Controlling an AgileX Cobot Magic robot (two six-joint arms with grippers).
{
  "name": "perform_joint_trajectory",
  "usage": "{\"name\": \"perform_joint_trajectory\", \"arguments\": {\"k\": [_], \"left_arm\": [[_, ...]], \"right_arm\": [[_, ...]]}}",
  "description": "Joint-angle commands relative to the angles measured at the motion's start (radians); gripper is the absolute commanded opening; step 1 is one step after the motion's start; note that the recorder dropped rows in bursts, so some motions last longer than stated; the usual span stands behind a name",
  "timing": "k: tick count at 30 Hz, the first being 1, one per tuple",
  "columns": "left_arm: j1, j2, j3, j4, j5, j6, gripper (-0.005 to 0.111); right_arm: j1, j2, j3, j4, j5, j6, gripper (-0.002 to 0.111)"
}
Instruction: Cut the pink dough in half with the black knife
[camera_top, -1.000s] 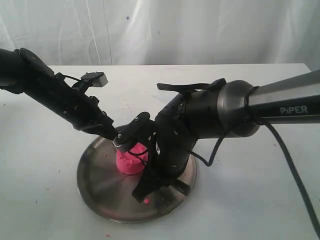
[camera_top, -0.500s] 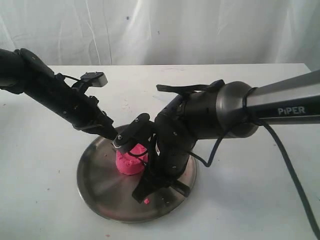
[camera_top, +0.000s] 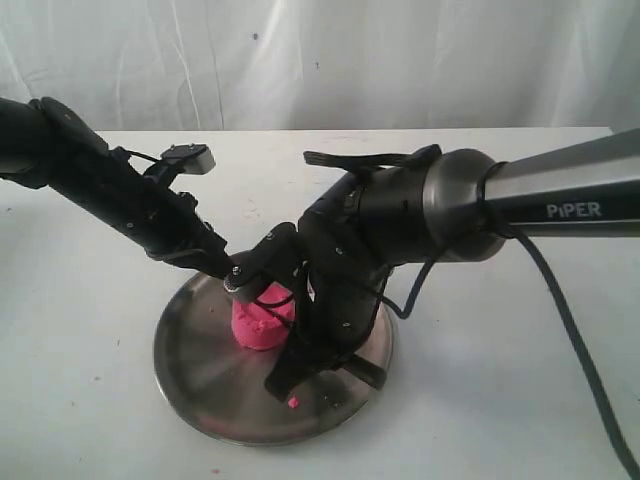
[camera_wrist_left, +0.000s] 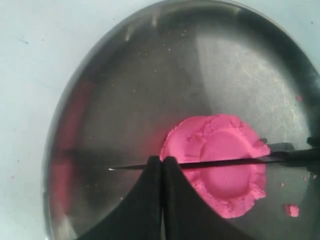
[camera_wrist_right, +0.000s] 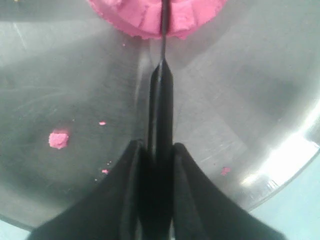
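The jaws of the right gripper (camera_wrist_right: 160, 150) are clamped on the handle of the black knife (camera_wrist_right: 161, 95), one finger on each side. The blade stands on edge and runs straight out from the grip into the pink dough (camera_wrist_left: 222, 185). The left gripper (camera_wrist_left: 161, 161) has its jaws pressed together with nothing between them. Its tips meet right at the blade, just beside the rim of the dough, but the pictures do not show whether they bear down on the blade. The left wrist view shows the blade lying across the dented top of the dough, about through its middle, with the pointed tip sticking out past the far side over bare metal. The blade sits in a slit at the dough's edge; how deep it goes cannot be told. The dough is one stubby lump, not yet in two pieces, standing near the middle of a round steel plate (camera_top: 200, 375). A small pink crumb (camera_top: 293, 402) lies on the plate near its rim, apart from the lump. The plate rests on a white table (camera_top: 520, 390).
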Motion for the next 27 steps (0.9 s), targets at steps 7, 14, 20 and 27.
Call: {"name": "perform_joint_trajectory", "arguments": {"k": [7, 14, 20, 27], "left_arm": [[-0.004, 0.026, 0.007, -0.008, 0.016, -0.005, 0.0], [-0.004, 0.026, 0.007, -0.009, 0.018, -0.005, 0.0], [-0.004, 0.026, 0.007, -0.009, 0.02, -0.005, 0.0], [-0.004, 0.026, 0.007, -0.011, 0.02, -0.007, 0.0]], "right_arm": [[0.0, 0.003, -0.021, -0.003, 0.084, -0.013, 0.007], [0.0, 0.009, -0.021, -0.003, 0.143, -0.013, 0.007], [0.0, 0.012, -0.021, -0.01, 0.184, -0.013, 0.007], [0.0, 0.029, -0.021, -0.007, 0.202, -0.013, 0.007]]}}
